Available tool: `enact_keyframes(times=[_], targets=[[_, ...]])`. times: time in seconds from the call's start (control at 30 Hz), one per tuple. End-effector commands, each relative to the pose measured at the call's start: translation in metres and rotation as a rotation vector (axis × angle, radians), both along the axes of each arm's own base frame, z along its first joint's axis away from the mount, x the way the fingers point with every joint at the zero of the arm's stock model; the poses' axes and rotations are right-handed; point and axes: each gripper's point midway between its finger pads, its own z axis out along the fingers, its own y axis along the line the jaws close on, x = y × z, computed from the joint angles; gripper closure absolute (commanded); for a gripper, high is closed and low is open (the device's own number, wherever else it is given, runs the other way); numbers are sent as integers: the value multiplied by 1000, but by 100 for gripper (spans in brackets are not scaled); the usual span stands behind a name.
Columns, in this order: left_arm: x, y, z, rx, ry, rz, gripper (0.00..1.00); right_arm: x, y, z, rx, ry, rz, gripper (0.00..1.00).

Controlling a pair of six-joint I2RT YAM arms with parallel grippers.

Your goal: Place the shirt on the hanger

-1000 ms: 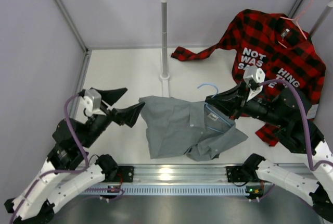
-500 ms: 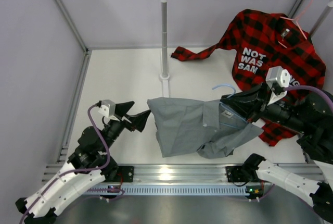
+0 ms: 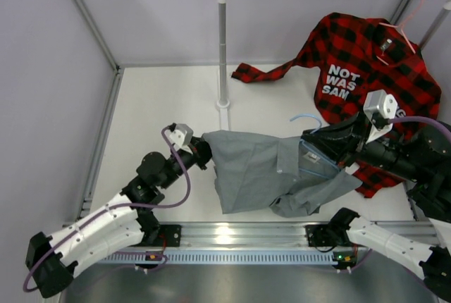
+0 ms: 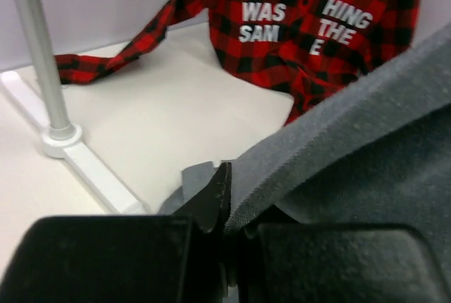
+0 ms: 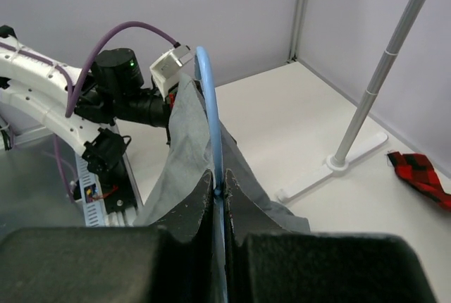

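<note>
Left of the top view: white table (image 3: 162, 106), and over it, coming in from the near corner, left gripper (image 3: 202, 153); fingers (image 4: 211, 201) pinched narrow on the left edge of the shirt (image 3: 254, 169), a fold of grey cloth nipped right at the tips in the left wrist view; edge held up off the table there.

Toward the middle: shirt stretched sideways between the two grippers, collar end to the right, hem and a sleeve sagging toward the near rail; behind it, well apart, upright rack pole (image 3: 223, 49) on its white foot.

Right of the middle: hanger (image 3: 304, 118) with its hook poking out past the collar toward the back, blue wire running down inside the collar opening; right gripper (image 3: 313, 142) closed tight on that wire, grey cloth draped against it in the right wrist view.

Far right: plaid shirt (image 3: 366, 56) hung from the pink hanger (image 3: 405, 25) on the top rail, lower part lying on the table behind the right arm.
</note>
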Motion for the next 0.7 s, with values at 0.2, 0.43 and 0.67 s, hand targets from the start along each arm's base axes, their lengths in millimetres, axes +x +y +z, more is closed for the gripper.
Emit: enact_keyframes(times=[0.2,0.43,0.67], targets=[[66,96,13,-146,169,705,100,32,-41,20,69,-49,-298,100],[69,122,-14,-149,281,863,100,35,-50,18,79,-50,-350,100],[72,124,-20,-138,312,888,100,38,-50,18,75,-47,-358,100]])
